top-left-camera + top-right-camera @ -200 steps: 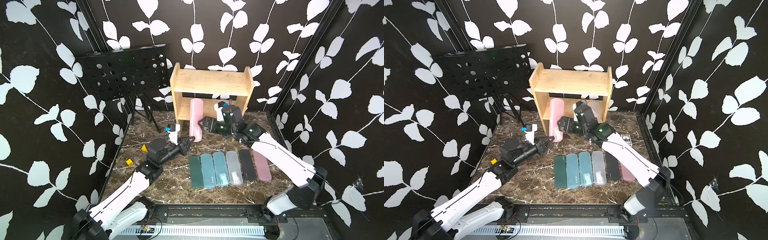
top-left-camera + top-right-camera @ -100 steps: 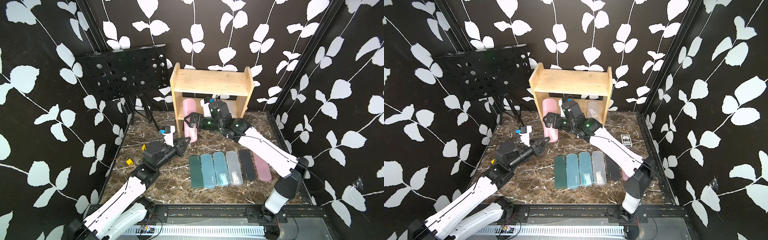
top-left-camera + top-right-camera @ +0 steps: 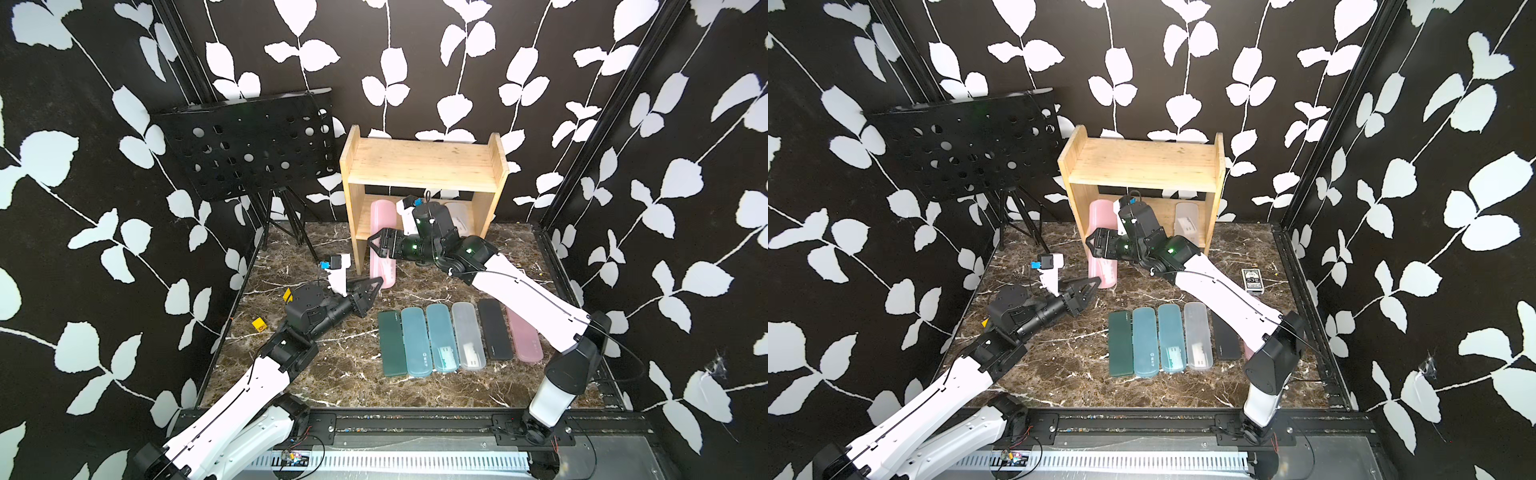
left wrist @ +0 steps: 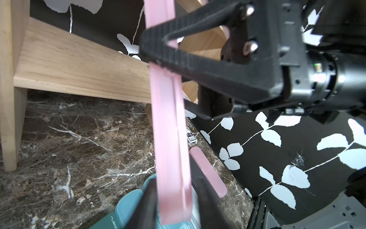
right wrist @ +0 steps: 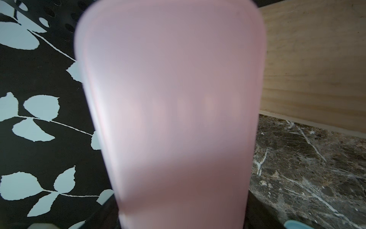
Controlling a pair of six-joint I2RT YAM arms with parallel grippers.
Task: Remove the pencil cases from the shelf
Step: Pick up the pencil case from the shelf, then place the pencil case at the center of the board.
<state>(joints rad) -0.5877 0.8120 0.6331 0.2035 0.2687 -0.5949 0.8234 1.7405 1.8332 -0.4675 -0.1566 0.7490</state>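
Right gripper [image 3: 380, 248] is clamped across the middle of the leaning pink case [image 3: 385, 272]; both top views show it there [image 3: 1096, 248]; in the left wrist view its fingers [image 4: 178, 57] lie against both narrow side edges of the case [image 4: 168, 138] with no gap seen; the right wrist view is filled by the case's broad face [image 5: 174, 109], blurred.

Upper end of that case sits behind the right fingers on the lower tier of the shelf [image 3: 424, 166]; lower end slants down past them toward the table [image 3: 332, 374], reaching the tips of the left gripper [image 3: 372, 291]; can't tell if that end touches the table.

Left gripper is part-spread; in its wrist view its fingers [image 4: 147, 204] stand on either side of the case's lower end; a thin gap shows at one side, so no clamp; it holds nothing.

Frosted case [image 3: 460, 214] lies on the same lower tier, behind the right gripper and past its wrist, apart from both sets of fingers.

Six more lie flat in a side-by-side row on the table, below the right fingers and well apart from them; dark green case [image 3: 390, 345] is nearest the left fingertips; then teal case [image 3: 415, 345]; second teal case [image 3: 441, 338]; clear case [image 3: 468, 336]; black case [image 3: 494, 330]; flat pink case [image 3: 525, 338] is farthest from the left fingers, beside the right forearm.
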